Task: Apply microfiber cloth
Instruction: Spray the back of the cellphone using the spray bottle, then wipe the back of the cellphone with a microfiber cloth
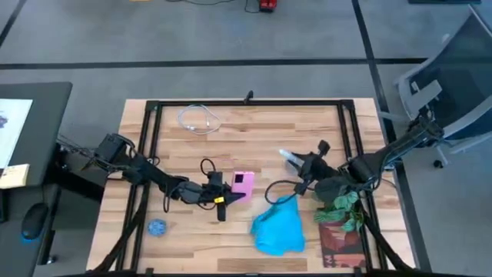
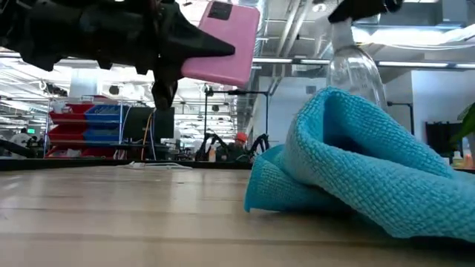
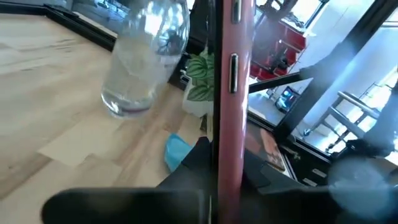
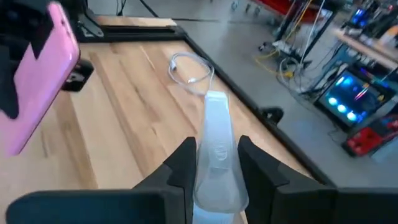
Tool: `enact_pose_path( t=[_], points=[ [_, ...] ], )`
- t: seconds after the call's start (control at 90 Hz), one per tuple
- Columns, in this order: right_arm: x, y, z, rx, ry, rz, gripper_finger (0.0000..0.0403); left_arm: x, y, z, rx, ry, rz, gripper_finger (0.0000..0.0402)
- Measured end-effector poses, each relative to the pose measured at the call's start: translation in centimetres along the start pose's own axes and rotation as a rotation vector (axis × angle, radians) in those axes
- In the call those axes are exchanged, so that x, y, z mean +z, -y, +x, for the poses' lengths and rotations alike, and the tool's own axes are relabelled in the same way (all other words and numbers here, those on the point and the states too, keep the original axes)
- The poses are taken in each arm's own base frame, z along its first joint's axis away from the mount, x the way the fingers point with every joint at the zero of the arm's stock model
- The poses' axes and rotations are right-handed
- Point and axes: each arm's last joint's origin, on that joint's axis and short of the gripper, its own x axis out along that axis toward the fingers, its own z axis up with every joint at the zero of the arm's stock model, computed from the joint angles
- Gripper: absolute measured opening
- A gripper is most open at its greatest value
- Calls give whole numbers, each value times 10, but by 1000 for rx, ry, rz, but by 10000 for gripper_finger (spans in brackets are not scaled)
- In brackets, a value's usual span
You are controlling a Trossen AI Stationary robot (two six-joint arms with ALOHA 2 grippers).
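High view: left gripper (image 1: 231,192) is clamped on a pink phone (image 1: 243,183), held edge-up above mid-table. Right gripper (image 1: 301,165) is closed around a clear spray bottle (image 1: 290,157), just beside the phone. Microfiber cloth (image 1: 278,230) lies crumpled on the table (image 1: 192,154) near its front edge, below both grippers, untouched.
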Motion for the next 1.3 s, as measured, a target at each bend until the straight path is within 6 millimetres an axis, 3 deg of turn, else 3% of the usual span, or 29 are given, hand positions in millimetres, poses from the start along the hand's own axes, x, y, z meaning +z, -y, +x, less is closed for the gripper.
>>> enact_pose_path(
  t=[0.178,0.433,0.611,0.767,0.889,1.011,1.156,1.3],
  points=[
    [-5,1,1,-11,-2,32,77,0,0,0,0,-1,-5,6],
    [-3,7,-4,15,-5,-69,187,-1,1,0,-2,-3,-7,6],
    [19,16,-15,31,43,-160,238,-1,0,0,-1,-4,-3,7],
    [49,17,-36,98,111,-153,245,0,2,-2,-7,-3,-2,7],
    [57,-6,-53,242,130,-253,231,5,4,-7,-18,7,-9,7],
    [45,-41,-58,469,60,-257,209,13,5,-14,-26,33,-37,7],
    [1,-98,-39,661,-162,-230,163,26,7,-21,-28,66,-24,7],
    [-48,-148,-3,682,-323,-226,88,35,10,-26,-25,61,6,7]
  ],
)
